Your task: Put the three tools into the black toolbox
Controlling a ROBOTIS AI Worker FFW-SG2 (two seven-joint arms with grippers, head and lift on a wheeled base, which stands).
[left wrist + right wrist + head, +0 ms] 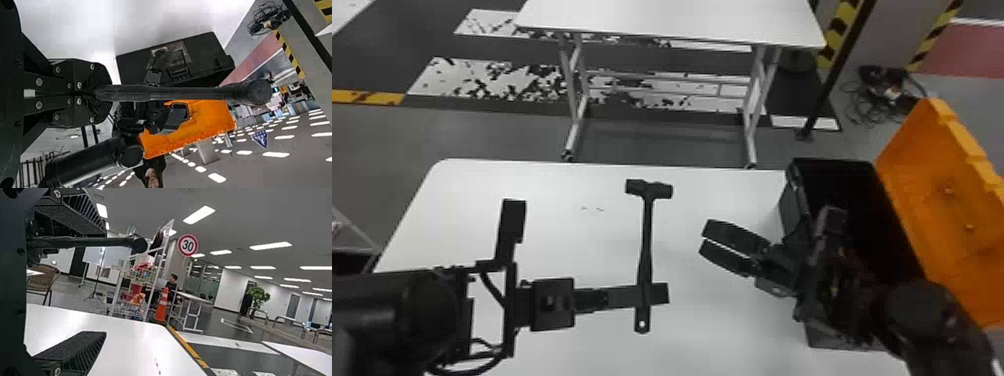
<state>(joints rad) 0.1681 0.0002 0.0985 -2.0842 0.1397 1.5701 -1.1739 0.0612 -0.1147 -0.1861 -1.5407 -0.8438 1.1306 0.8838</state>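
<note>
Hammer [646,235] sits mid-frame in the head view, lower handle clamped in my left gripper [657,294]. My right gripper [705,238], fingers apart, points in from centre right — handover, I judge; it must grasp the handle, then reach the toolbox [788,212] — frame right.

Toolbox [789,212] black, lid [927,170] orange; hammer [646,235] black; tabletop [557,185] white; cone [161,305] orange, white-banded; tape [836,40] striped yellow-black.
</note>
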